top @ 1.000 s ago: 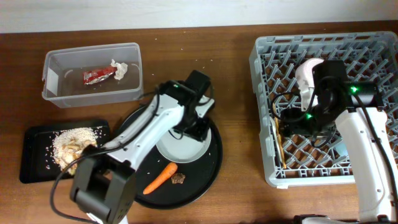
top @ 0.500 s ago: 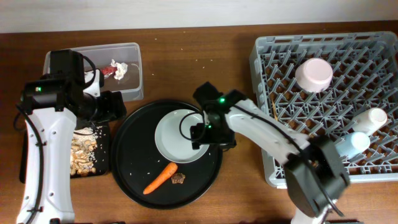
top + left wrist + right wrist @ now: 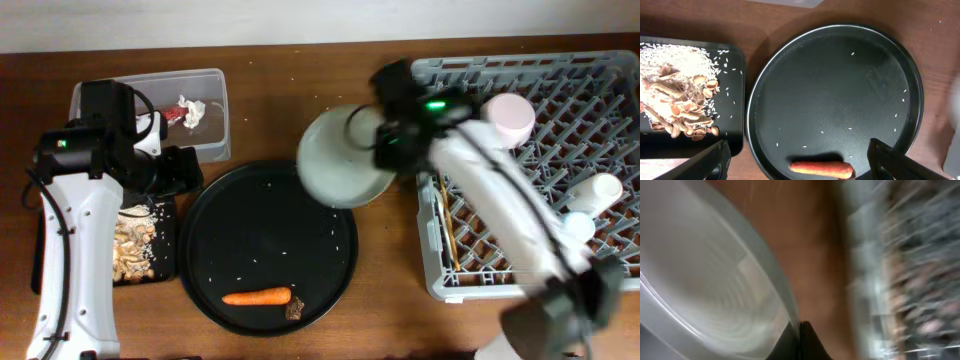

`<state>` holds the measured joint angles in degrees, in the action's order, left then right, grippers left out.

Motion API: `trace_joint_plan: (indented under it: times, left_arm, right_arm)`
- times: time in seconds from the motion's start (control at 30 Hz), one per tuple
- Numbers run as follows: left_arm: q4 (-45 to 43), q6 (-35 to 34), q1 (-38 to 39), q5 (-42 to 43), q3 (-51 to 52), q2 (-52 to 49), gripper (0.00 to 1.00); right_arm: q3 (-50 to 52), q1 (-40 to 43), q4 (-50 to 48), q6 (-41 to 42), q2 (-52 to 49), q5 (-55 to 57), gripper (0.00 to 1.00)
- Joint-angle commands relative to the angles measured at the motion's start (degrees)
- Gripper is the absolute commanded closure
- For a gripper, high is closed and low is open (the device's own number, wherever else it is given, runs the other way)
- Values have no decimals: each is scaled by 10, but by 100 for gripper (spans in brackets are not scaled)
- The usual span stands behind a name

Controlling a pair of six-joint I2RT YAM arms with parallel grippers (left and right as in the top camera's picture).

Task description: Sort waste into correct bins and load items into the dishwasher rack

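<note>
The left gripper, fingers spread wide and empty, hangs near the shallow black tray of rice. An orange carrot lies on the round black tray. The right gripper pinches the pale plate by its rim, just left of the dishwasher rack.

The left arm and right arm have white shells and black joints, each with a small green light; thin black cables loop along the left.

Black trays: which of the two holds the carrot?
The large round tray holds the orange carrot; the shallow rectangular tray beside it holds rice and scraps.
</note>
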<state>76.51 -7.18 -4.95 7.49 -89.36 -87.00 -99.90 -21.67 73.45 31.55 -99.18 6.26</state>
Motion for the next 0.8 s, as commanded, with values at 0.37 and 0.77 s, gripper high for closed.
trace_joint_plan:
  times: [0.37, 0.77]
  left_arm:
    - [-4, -5, -1, 4, 3, 2, 13]
    - [-8, -5, -1, 4, 3, 2, 8]
  right_arm:
    - [40, 107, 54, 95, -64, 523, 96]
    - [39, 82, 81, 92, -12, 269, 46]
